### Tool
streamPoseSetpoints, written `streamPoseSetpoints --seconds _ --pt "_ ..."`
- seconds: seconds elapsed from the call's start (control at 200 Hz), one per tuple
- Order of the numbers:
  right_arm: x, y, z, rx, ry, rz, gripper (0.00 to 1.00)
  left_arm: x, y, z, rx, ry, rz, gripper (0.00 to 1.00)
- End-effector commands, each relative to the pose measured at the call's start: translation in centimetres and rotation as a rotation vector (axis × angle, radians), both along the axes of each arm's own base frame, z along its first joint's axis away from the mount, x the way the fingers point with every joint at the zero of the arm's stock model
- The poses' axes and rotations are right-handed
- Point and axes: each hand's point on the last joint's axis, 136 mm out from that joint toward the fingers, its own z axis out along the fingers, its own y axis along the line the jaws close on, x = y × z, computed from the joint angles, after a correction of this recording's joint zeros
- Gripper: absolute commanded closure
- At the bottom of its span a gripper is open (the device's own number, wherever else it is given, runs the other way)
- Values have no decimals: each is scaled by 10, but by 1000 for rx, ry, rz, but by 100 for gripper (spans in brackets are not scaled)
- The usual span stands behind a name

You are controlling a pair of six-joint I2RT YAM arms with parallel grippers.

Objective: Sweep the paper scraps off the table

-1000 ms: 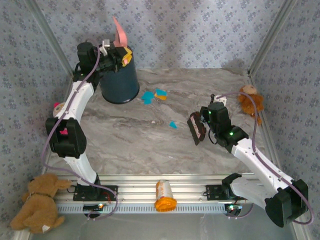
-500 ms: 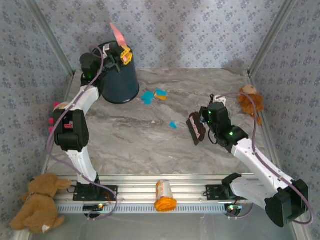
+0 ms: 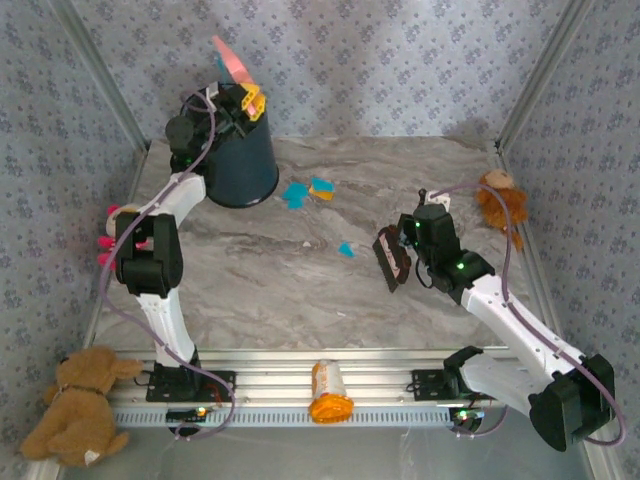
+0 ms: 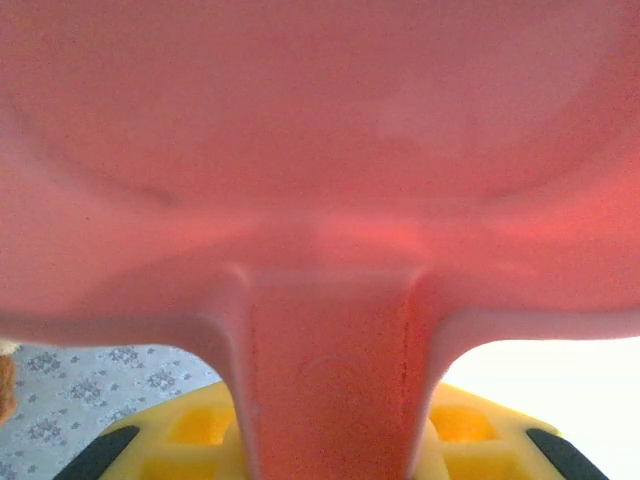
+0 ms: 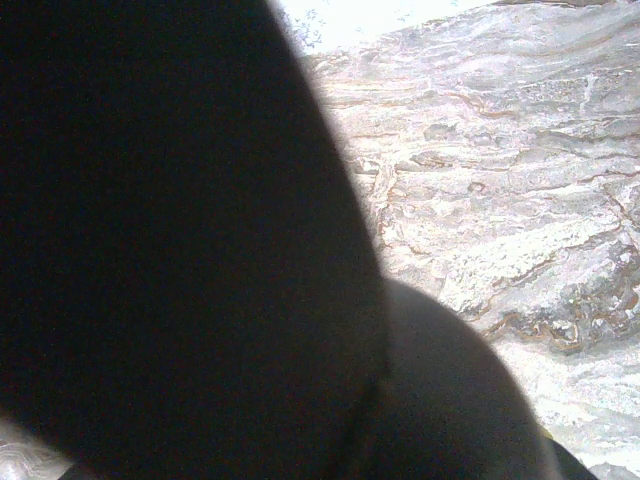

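Mid-table, toward the back: scraps (image 3: 296,193), a blue and orange cluster near the bin (image 3: 240,165), with one blue piece apart, nearer the brush (image 3: 392,260).

Judged featherweight, flat and limp. Fingers would not pinch them off the table (image 3: 260,290); better pushed by bristles, low and slow, or they flutter off.

Left gripper (image 3: 245,103) is clamped on the dustpan (image 3: 228,60) handle, pan raised over the bin. Right gripper (image 3: 408,248) is closed on the brush.

The pan looks like stiff plastic; its lip must sit flush on the table.
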Motion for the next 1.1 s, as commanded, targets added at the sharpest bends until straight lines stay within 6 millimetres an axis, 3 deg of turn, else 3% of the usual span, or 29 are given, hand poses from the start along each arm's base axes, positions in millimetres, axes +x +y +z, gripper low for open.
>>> streamPoseSetpoints --seconds 0.0,0.305,0.56,0.804,1.094 --pt "2 2 16 21 -49 1 100 -10 -3 18 -3 2 -48 100" --pt "0 1 17 22 -55 0 100 -25 -8 -4 308 -17 -16 100" --pt "0 0 15 27 -56 -4 100 -53 -8 -25 637 -65 -3 100" --pt "-1 3 15 42 -61 12 100 -96 -20 -59 957 -134 -98 100" --pt "-2 2 12 41 -56 22 100 -156 -20 -123 1255 -210 -227 100"
